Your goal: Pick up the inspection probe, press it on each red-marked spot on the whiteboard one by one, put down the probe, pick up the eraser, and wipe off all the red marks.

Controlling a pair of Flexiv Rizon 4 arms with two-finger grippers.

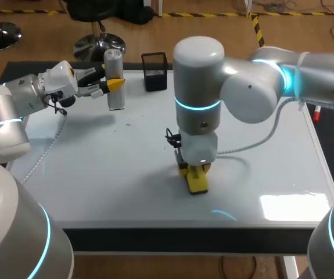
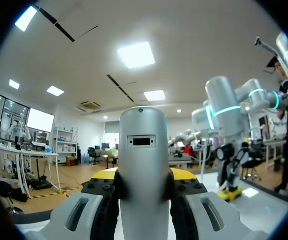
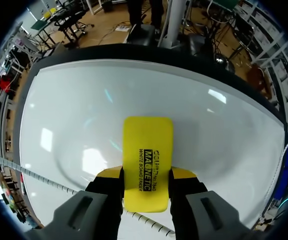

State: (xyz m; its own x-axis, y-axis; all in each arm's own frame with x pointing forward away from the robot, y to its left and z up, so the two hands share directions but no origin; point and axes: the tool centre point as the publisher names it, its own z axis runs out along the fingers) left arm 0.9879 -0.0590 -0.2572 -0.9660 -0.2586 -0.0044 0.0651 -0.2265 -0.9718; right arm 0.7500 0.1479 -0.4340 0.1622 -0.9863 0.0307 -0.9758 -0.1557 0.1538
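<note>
Holding the yellow eraser (image 3: 148,155) down near the middle of the whiteboard (image 1: 97,174), my right gripper (image 3: 146,176) clamps it from both sides; my left gripper (image 2: 142,175) grasps the silver inspection probe (image 2: 142,145) upright at the whiteboard's far edge.

**Lighting record: bright, even, from overhead**

The scene is lit strongly and evenly from above. The whiteboard (image 1: 97,174) is glossy. A large white glare patch (image 1: 288,206) is carried near its front right corner, and in the right wrist view paler reflections (image 3: 94,160) are scattered across it. A soft grey shadow (image 1: 88,119) is cast on the board beside the inspection probe (image 1: 115,79). A small, darker one is seen under the eraser (image 1: 197,179). A cyan arc (image 1: 225,215) is mirrored on the board, matched in colour by the glowing ring (image 1: 197,104) of the right arm (image 1: 254,93).
</note>
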